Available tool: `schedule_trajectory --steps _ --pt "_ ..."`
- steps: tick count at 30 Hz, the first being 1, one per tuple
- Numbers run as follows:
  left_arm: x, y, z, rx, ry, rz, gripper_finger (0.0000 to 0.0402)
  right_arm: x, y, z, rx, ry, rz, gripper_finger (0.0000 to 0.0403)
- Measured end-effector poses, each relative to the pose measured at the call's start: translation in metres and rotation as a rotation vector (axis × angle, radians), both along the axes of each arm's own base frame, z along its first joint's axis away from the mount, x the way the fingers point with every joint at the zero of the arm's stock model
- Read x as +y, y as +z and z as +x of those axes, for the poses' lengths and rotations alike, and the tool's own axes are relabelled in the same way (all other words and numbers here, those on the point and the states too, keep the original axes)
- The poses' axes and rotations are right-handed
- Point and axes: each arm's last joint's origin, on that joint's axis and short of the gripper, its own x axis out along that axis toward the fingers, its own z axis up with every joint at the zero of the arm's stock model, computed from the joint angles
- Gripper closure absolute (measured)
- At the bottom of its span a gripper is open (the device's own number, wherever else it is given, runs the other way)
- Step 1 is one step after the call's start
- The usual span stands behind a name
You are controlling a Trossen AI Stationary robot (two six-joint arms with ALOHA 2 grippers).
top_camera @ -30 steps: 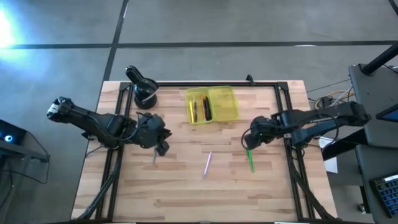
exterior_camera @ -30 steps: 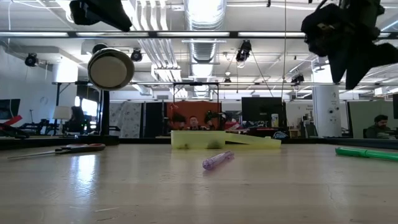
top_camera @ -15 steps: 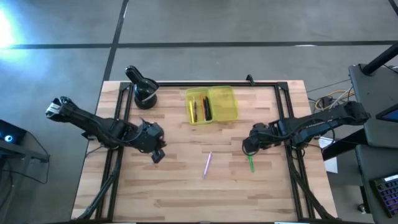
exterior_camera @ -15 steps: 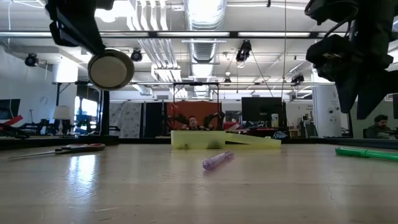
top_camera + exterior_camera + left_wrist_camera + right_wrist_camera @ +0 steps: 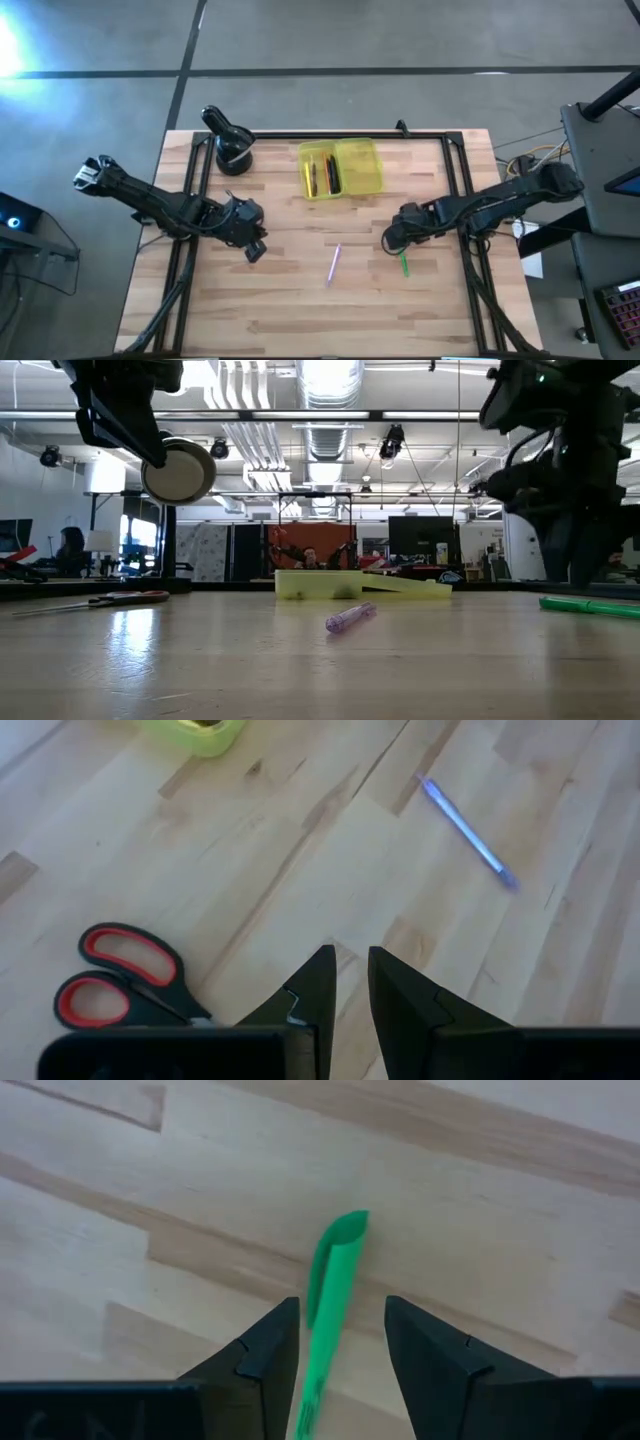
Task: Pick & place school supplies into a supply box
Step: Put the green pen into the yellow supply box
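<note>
Green pen (image 5: 332, 1305) sits right btwn the right gripper (image 5: 340, 1342) fingers, which are spread w/ a gap each side, not touching it as far as the wrist view shows. No readable writing or brand on anything. From above, right gripper (image 5: 396, 238) is low over the table's right-centre, the pen (image 5: 403, 263) poking out toward the near edge. Low view shows the pen (image 5: 590, 605) lying flat on the wood.

Left gripper (image 5: 345, 990) over on the left side of the table (image 5: 290, 310), fingers nearly together, just a thin slit, nothing pinched. Red-handled scissors (image 5: 125, 982) lie flat just beside it, handles clear of the fingers; low view shows them (image 5: 110, 599) on the wood at far left. From above the left gripper (image 5: 252, 240) covers them.

Pink pen (image 5: 334, 263) lies loose mid-table, btwn the two arms, well apart from both; left wrist view catches it (image 5: 468, 832) as a pale violet stick.

Supply box (image 5: 341, 168) lies open at the back-centre, yellow, a few pens in its left half. Black round holder (image 5: 233, 150) stands at the back-left.
</note>
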Motion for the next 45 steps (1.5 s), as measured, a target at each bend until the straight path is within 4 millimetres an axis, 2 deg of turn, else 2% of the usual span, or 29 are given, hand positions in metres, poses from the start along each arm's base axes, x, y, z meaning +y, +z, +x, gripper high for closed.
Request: schedule_trajectory --steps 7,14,17,25,31,45 --pt "-0.001 0.002 0.002 -0.025 0.002 -0.008 0.0355 0.003 -0.023 0.019 0.083 0.044 -0.01 0.0262" --pt "-0.001 0.002 0.002 -0.028 0.013 -0.019 0.0355 0.005 -0.034 0.03 0.177 0.115 -0.03 0.0268" --pt "-0.001 0.002 0.002 -0.028 0.02 -0.024 0.0355 0.006 -0.033 0.034 0.2 0.158 -0.043 0.0287" --pt "0.0 0.002 0.002 -0.035 0.025 -0.019 0.0355 0.006 -0.031 0.036 0.202 0.206 -0.063 0.0367" --pt "0.0 0.002 0.002 -0.04 0.036 -0.003 0.0355 0.006 -0.02 0.038 0.119 0.228 -0.057 0.037" --pt "0.0 0.003 0.004 -0.065 0.051 0.009 0.0355 0.005 0.025 0.055 -0.321 0.2 -0.038 0.0367"
